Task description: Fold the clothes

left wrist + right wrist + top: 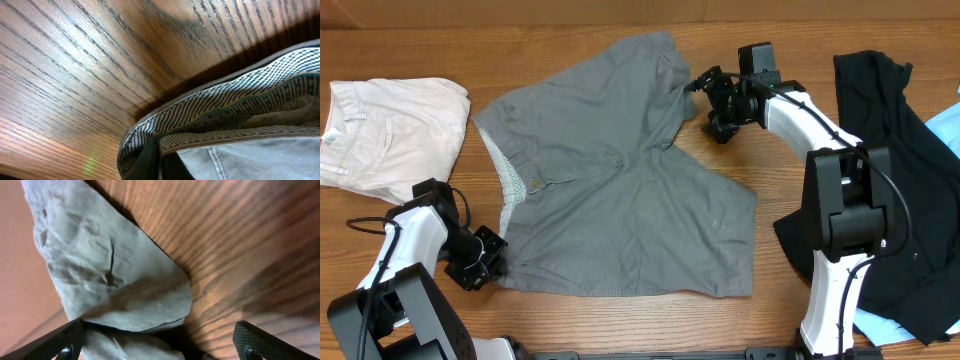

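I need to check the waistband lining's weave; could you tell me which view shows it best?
The left wrist view: the lining is close up, its dotted weave clear. Overhead shows it only as a narrow pale strip along the shorts' waist. The right wrist view shows only a leg hem, no lining.

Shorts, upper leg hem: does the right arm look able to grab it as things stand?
Probably yes. The right gripper is open at the hem of the shorts, with fabric lying between its fingers and nothing covering it. The black garment sits on the arm's other side, out of the way.
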Controlling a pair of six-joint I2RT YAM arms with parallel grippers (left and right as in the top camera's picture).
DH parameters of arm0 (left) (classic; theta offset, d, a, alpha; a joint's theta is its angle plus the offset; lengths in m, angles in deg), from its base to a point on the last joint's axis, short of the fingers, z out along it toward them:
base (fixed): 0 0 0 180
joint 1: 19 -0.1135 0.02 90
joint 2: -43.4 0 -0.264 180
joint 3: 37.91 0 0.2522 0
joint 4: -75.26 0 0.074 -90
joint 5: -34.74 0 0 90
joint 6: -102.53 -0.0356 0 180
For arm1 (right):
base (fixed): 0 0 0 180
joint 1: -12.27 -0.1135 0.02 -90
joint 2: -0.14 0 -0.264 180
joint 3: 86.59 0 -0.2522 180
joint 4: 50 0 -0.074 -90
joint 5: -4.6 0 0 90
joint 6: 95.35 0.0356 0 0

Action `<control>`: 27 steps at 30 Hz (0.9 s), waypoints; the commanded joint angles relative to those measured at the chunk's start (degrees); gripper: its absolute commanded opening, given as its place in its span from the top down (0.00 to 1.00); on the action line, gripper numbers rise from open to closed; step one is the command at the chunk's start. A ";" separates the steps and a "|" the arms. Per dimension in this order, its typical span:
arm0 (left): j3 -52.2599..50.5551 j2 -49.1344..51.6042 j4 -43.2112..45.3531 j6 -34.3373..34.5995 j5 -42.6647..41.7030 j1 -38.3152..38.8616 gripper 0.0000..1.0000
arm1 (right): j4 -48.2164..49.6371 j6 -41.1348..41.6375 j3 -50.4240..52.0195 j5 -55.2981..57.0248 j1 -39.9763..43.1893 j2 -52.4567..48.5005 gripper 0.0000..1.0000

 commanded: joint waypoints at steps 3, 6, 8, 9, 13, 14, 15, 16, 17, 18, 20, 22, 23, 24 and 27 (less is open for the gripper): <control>-0.11 -0.96 0.24 -0.26 0.98 0.02 0.92 | 1.05 11.32 0.02 -1.31 0.52 -0.68 0.01; -0.11 -0.96 0.24 -0.26 0.98 0.02 0.92 | 2.93 13.05 0.02 -1.55 0.52 -0.68 0.01; -0.11 -0.96 0.31 -0.24 0.96 0.02 0.92 | 2.93 13.94 0.02 -2.05 0.52 -0.83 0.01; -0.11 -0.96 0.31 -0.24 0.96 0.02 0.92 | 2.93 14.34 0.02 -2.73 0.52 -0.92 0.01; -0.11 -0.96 0.15 -0.68 0.98 0.02 0.92 | 3.85 18.97 1.42 -4.20 0.52 -1.09 0.00; -0.11 -0.96 0.11 -0.68 0.98 0.02 0.93 | 5.18 19.54 2.19 -4.63 0.52 -1.09 0.00; -0.11 -0.96 0.11 -0.68 0.98 0.02 0.92 | 6.19 20.41 2.99 -4.94 0.52 -1.09 0.00; -0.11 -0.96 0.17 -0.68 0.98 0.02 0.92 | 7.13 20.68 3.74 -5.05 0.52 -1.09 0.00; -0.11 -0.96 0.24 -0.66 0.98 0.02 0.92 | 7.91 20.85 4.28 -5.05 0.52 -1.09 0.00; -0.11 -0.96 0.24 -0.68 0.98 0.02 0.92 | 8.57 21.18 5.01 -5.05 0.52 -1.09 0.01; -0.11 -0.96 0.22 -0.68 0.98 0.02 0.92 | 8.90 22.14 6.21 -4.98 0.52 -1.09 0.04; -0.11 -0.96 0.22 -0.68 0.98 0.02 0.92 | 9.75 22.18 7.13 -4.74 0.52 -1.09 0.07; -0.11 -0.96 0.22 -0.68 0.96 0.02 0.92 | 9.94 22.23 7.48 -4.24 0.52 -1.09 0.09; -0.11 -0.96 0.22 -0.66 0.96 0.02 0.92 | 9.97 22.21 7.56 -3.74 0.52 -1.09 0.15; -0.11 -0.96 0.17 -0.68 0.96 0.02 0.92 | 10.10 22.12 7.56 -2.86 0.52 -1.09 0.40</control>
